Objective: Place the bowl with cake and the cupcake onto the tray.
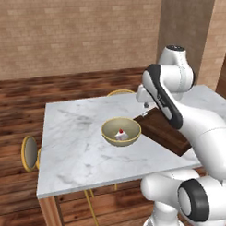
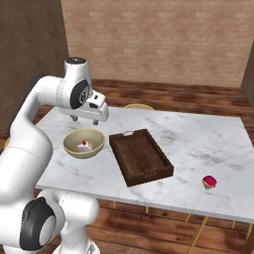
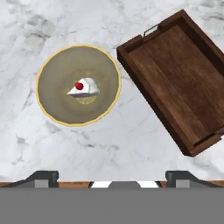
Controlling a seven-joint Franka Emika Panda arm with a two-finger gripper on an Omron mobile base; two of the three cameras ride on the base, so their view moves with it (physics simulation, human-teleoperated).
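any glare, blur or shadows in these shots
Hand view: sharp and evenly lit, no glare on the tray. Right base view: a soft shadow under the bowl with cake; the cupcake is small but clear. Left base view: slightly soft, no glare.

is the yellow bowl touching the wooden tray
Apart. The hand view shows a strip of bare marble between the bowl rim and the tray corner.

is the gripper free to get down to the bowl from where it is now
Probably yes. The gripper is open above the counter in front of the bowl, nothing lies between them, and the tray sits apart from the bowl's rim.
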